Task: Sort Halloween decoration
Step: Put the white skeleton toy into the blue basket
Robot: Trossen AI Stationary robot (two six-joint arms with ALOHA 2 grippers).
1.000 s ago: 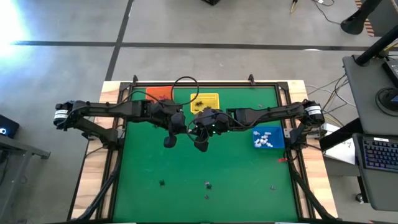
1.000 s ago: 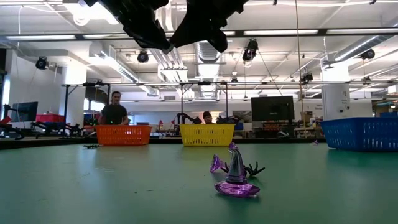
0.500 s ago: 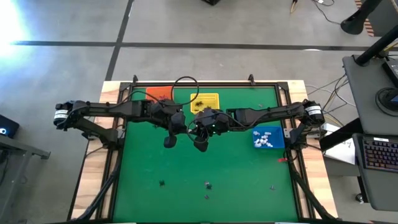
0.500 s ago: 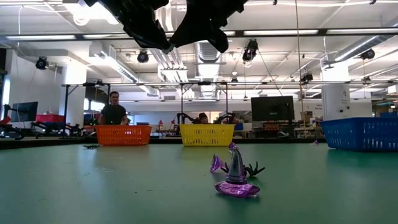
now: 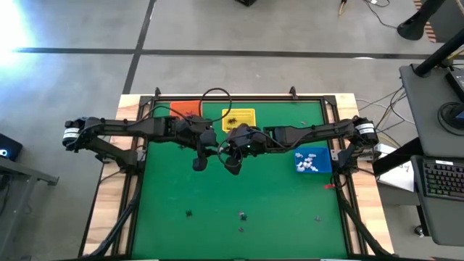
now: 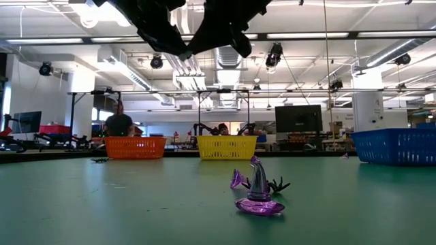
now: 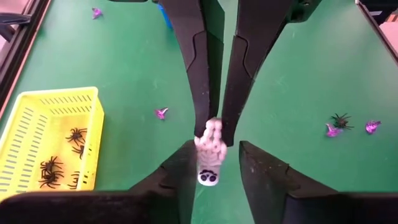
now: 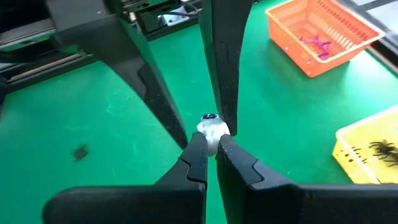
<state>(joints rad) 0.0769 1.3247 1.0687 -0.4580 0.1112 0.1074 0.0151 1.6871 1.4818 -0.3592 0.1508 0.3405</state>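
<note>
A small white skeleton trinket (image 7: 209, 153) hangs in the air above the middle of the green counter (image 5: 232, 196), between the two tools. In the left wrist view it is longer than wide: its ribbed end is pinched between the tips of the right tool (image 8: 210, 147), and its skull end points toward the left tool (image 7: 212, 163). The right tool is closed tight on the trinket, its fingers (image 8: 196, 163) meeting around the white piece. The left tool's fingers (image 7: 184, 167) stand apart on either side of the skull end and do not press on it.

Both arms meet over the counter's centre in the high view. Behind them stand an orange basket (image 5: 185, 109) holding purple pieces and a yellow basket (image 5: 240, 117) holding black spiders; a blue basket (image 5: 312, 161) with white pieces sits on the right side. Near the counter's front edge lie a purple witch hat (image 6: 258, 196) and, just behind it, a black spider (image 6: 277, 184). Beyond the counter a person (image 6: 120, 122) stands behind the orange basket.
</note>
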